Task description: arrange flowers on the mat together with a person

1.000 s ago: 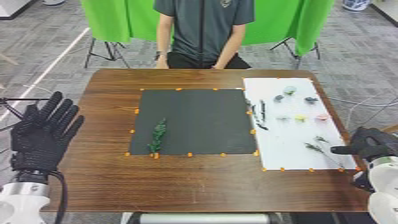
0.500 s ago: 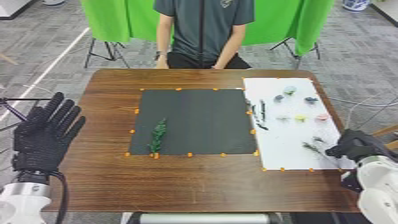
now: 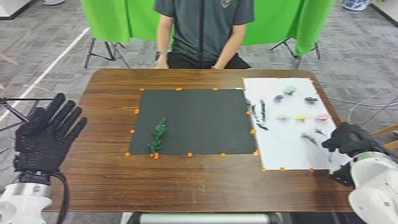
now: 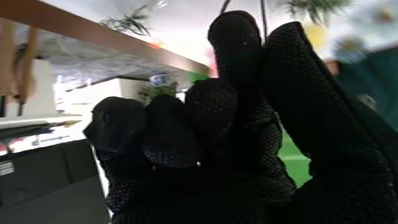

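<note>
Have right hand (image 3: 355, 138) at the right edge of the white mat (image 3: 277, 156), toward its near right corner, holding grey sprigs (image 3: 311, 140). See fingers (image 4: 235, 45) partly bent and thumb (image 4: 306, 85) closed together with the index finger, pinching the thin stems. See grey sprigs held by their stems just over the near right part of the white mat. Farther up the same mat, see yellow bloom (image 3: 300, 118) between pale bloom (image 3: 282, 118) and pink bloom (image 3: 322, 117); toward the far edge, find dark blooms (image 3: 311, 100) and light green bloom (image 3: 290, 90). Find dark twigs (image 3: 261, 114) along the mat's left edge. Across on the dark mat (image 3: 200, 117), see green sprig (image 3: 158, 136) laid by the near left corner, tip toward the far edge. At the left edge of the tabletop (image 3: 191, 185), see left hand (image 3: 43, 142) spread wide, holding nothing. Would call progress early: count one green sprig down on the dark mat, with grey sprigs, twigs and all blooms left to place. Likely carrying the grey sprigs to the dark mat next. Watch for thin stems sliding out of the fingers.
</note>
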